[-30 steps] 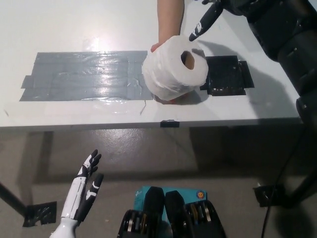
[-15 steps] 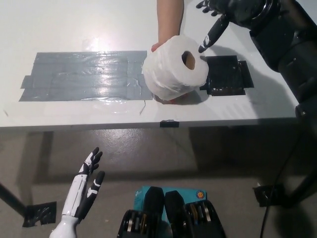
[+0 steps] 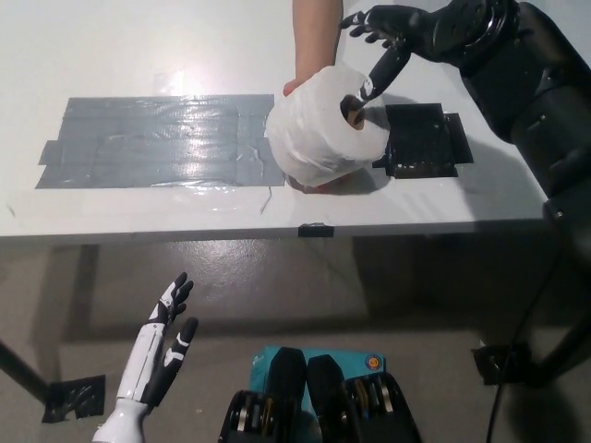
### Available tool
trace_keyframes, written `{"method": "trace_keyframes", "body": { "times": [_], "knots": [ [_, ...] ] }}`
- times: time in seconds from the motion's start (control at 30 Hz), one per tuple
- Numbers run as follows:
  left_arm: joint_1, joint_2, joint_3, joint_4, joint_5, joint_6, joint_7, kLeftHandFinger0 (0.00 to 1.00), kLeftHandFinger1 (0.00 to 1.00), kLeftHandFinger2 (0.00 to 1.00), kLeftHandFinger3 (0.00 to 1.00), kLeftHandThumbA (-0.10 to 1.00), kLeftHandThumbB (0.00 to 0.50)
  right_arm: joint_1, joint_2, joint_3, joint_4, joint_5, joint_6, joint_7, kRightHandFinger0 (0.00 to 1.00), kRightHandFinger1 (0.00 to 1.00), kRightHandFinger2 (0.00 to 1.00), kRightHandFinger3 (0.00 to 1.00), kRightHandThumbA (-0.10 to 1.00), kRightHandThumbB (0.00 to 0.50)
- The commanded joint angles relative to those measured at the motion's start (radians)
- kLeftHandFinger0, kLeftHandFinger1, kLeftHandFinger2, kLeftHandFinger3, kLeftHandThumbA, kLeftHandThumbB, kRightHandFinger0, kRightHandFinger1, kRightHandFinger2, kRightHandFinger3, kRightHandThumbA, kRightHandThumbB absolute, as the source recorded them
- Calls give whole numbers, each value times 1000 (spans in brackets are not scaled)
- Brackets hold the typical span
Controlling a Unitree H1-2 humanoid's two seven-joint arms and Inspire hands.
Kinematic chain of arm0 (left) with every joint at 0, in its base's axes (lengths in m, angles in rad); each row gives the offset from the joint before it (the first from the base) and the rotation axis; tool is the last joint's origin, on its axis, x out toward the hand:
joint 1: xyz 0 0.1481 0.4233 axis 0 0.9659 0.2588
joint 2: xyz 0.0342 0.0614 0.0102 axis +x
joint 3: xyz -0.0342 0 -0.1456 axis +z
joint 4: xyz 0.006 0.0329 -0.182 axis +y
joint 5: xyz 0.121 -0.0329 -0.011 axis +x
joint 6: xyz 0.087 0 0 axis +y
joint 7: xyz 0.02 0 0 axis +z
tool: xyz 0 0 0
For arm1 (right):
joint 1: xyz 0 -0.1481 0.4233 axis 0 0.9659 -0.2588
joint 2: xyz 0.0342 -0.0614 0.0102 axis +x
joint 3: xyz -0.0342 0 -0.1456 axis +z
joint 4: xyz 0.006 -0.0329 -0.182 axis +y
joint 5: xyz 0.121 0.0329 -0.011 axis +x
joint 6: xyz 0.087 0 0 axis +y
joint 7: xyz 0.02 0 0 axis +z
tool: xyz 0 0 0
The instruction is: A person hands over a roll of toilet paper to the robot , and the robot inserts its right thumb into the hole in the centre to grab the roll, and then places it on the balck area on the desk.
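A person's hand (image 3: 317,46) reaches in from the far side and holds the roll (image 3: 325,125) just above the worktop (image 3: 138,46), tilted so its core hole (image 3: 353,109) faces up and right, which gives the thumb a clear way in. The black right hand (image 3: 392,32) is spread wide and holds nothing, one digit angled down with its tip at the hole's rim. The black patch (image 3: 423,140) lies just right of the roll, a short carry away, while the white left hand (image 3: 157,355) hangs open below the worktop's near edge.
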Motion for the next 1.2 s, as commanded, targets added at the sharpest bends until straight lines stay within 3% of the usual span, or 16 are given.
{"method": "trace_keyframes", "body": {
  "times": [0.0,0.03,0.1,0.2,0.3,0.33,0.37,0.67,1.03,1.17],
  "knots": [
    [-16,14,-4,-11,5,-18,8,1000,1000,1000,1000,962,204,-57,5,-26,-6,6,-35,4,1000,1000,1000,1000,1000,395],
    [-15,14,-3,-12,4,-17,8,1000,1000,1000,1000,964,206,-54,8,-33,-8,10,-34,-6,1000,1000,1000,1000,986,422],
    [-13,15,-5,-11,4,-17,5,1000,1000,1000,1000,965,205,-45,11,-32,-8,3,-37,-25,1000,1000,1000,1000,979,418],
    [-11,16,-7,-14,7,-18,6,1000,1000,1000,1000,966,197,-39,14,-29,-3,-8,-31,-26,1000,1000,1000,1000,984,379],
    [-10,18,-7,-19,3,-17,3,1000,1000,1000,1000,951,182,-39,19,-28,7,-8,-10,-5,1000,1000,1000,1000,1000,379],
    [-10,19,-8,-19,3,-18,3,1000,1000,1000,1000,948,176,-39,19,-27,7,-10,-7,-2,1000,1000,1000,1000,996,348],
    [-11,19,-8,-15,6,-24,6,1000,1000,1000,1000,942,169,-38,22,-10,13,-27,11,-5,1000,1000,1000,1000,1000,382],
    [-9,20,-11,-13,4,-29,8,1000,1000,1000,1000,936,179,-20,27,0,25,-48,55,-48,1000,1000,1000,1000,1000,390],
    [-8,21,-13,-13,3,-23,6,1000,1000,1000,1000,941,183,-10,47,-3,26,-65,86,-126,1000,1000,1000,1000,1000,482],
    [-6,20,-13,-11,1,-26,7,1000,1000,1000,1000,937,190,-6,54,-13,21,-58,86,-141,1000,1000,1000,1000,1000,489]
  ]
}}
